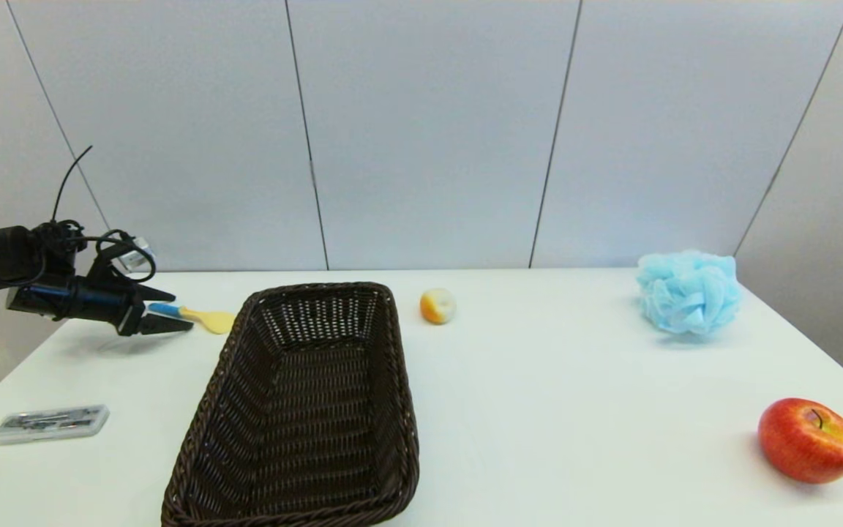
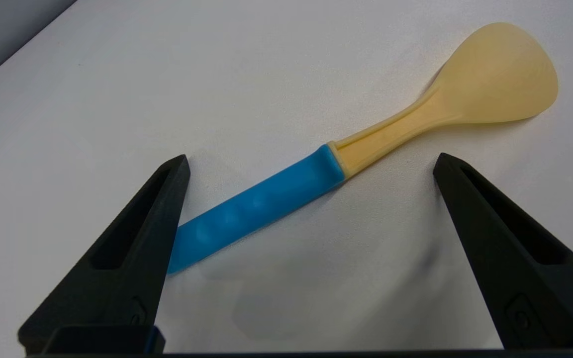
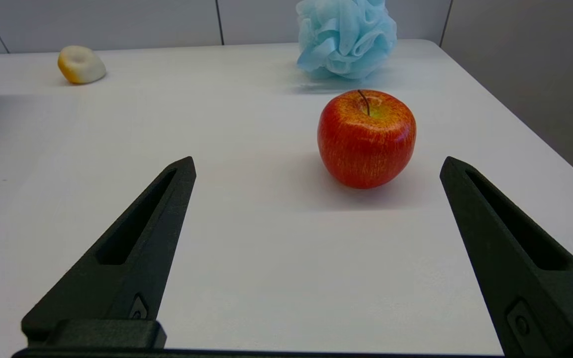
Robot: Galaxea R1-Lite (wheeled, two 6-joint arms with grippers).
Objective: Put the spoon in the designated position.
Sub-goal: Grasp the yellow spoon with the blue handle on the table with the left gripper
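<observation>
**Spoon lying between the spread fingers of the left gripper**

The spoon (image 2: pixel 346 159) is lying flat on the white table (image 1: pixel 538 410), just beside the far left corner of the wicker basket (image 1: pixel 304 410). The left gripper (image 1: pixel 173 311) is being held low over its blue handle, fingers spread wide and gripping nothing, seemingly so the spoon rests freely on the bare tabletop. The right gripper (image 3: pixel 316 164) is being kept parked, wide open, near the apple (image 3: pixel 366 136).

Bright, even overhead light on my white table (image 1: pixel 553 410), soft faint shadows beneath objects, no glare, everything reasonably sharp throughout.
</observation>
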